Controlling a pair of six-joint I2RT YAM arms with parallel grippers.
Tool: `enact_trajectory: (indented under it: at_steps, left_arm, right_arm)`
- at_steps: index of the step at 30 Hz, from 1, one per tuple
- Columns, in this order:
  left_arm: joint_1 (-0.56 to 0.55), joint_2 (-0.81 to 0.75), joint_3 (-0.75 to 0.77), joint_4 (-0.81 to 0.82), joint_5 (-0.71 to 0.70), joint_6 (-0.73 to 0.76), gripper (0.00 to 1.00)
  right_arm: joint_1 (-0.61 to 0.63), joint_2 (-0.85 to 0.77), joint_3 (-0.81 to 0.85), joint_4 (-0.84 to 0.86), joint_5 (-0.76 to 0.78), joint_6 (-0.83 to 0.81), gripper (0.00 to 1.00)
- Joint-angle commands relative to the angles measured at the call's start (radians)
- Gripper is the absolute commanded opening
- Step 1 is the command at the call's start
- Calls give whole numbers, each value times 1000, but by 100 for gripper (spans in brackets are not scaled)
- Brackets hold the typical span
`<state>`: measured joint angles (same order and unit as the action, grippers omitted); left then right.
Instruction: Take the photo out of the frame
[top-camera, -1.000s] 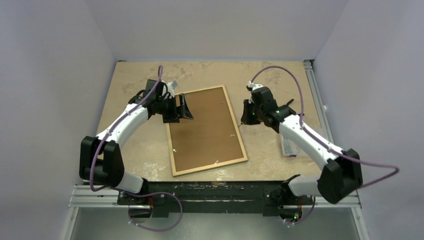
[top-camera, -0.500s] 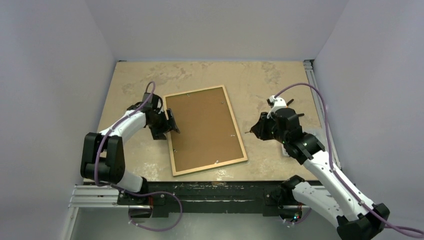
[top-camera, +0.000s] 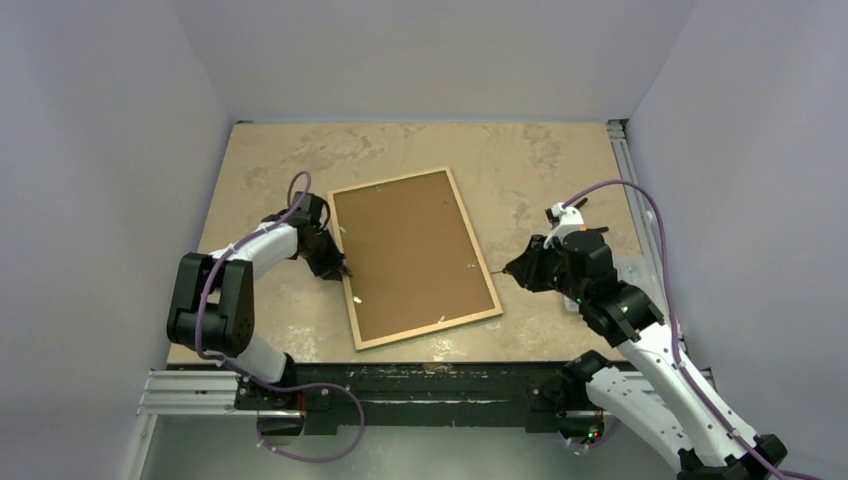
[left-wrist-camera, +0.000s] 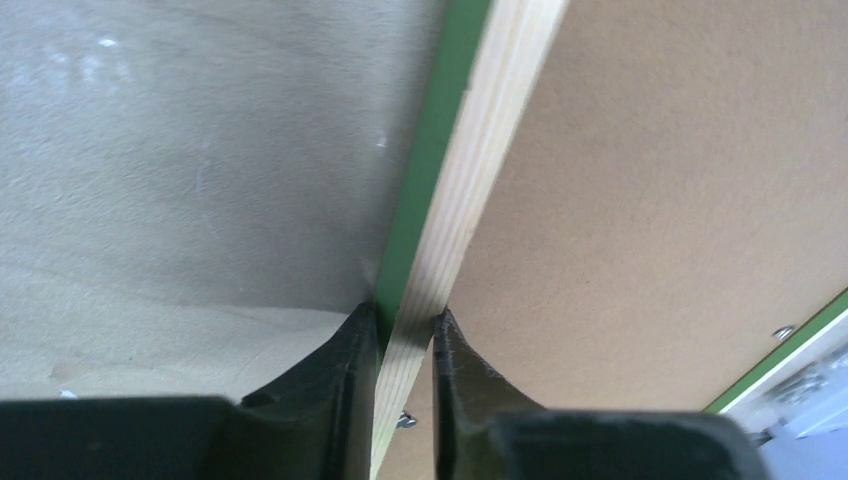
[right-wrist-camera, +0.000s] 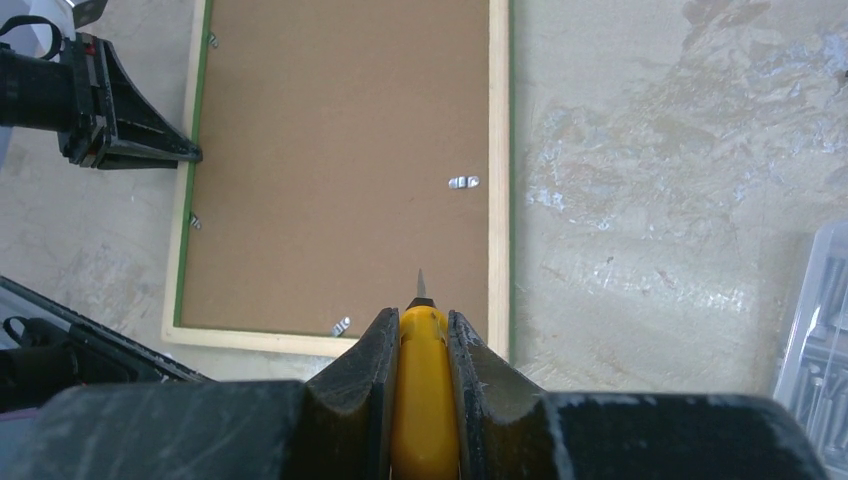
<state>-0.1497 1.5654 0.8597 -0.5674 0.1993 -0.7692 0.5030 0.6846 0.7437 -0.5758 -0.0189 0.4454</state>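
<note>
The right gripper (right-wrist-camera: 420, 322) is now hanging nearer the arm bases than a second ago, its arm having swung back from the frame's far right side. Its fingers are pinching a yellow-handled pointed tool (right-wrist-camera: 424, 400), most of it buried between them. The tip is pointing at the frame's right rail, and it is unclear whether it touches. The left gripper (left-wrist-camera: 405, 322), a second ago spread wide over the board's far left part, is now clamping the frame (top-camera: 475, 243) by its left rail, one finger on the green outer side and one on the inner side. The frame is lying face down on the table (top-camera: 540, 170), its near right corner turned slightly outward since then. The photo (top-camera: 410, 250) is still sitting inside, showing only its brown back, held under small metal tabs (right-wrist-camera: 462, 183). A clear plastic box (right-wrist-camera: 820, 320) is being cut off at the right wrist view's edge.
</note>
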Motion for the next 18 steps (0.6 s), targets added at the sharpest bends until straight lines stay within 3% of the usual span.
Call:
enact_trajectory:
  at_steps: [1,5,13,18]
  left_arm:
    - [-21,-15,-36,75,26,-88,0]
    - [-19,-143,-133,132,4,-207,0]
    - [-59,-389,-373,223,-62,-664,0]
    - [-196,-506,-389,96,-207,-863,0]
  right_arm:
    - [1,-3,3,13,-16,8,0]
    - [2,5,-3,16,-22,3,0]
    - [2,36,-13,27,-37,6,0]
    - [2,91,-29,59,-74,27,0]
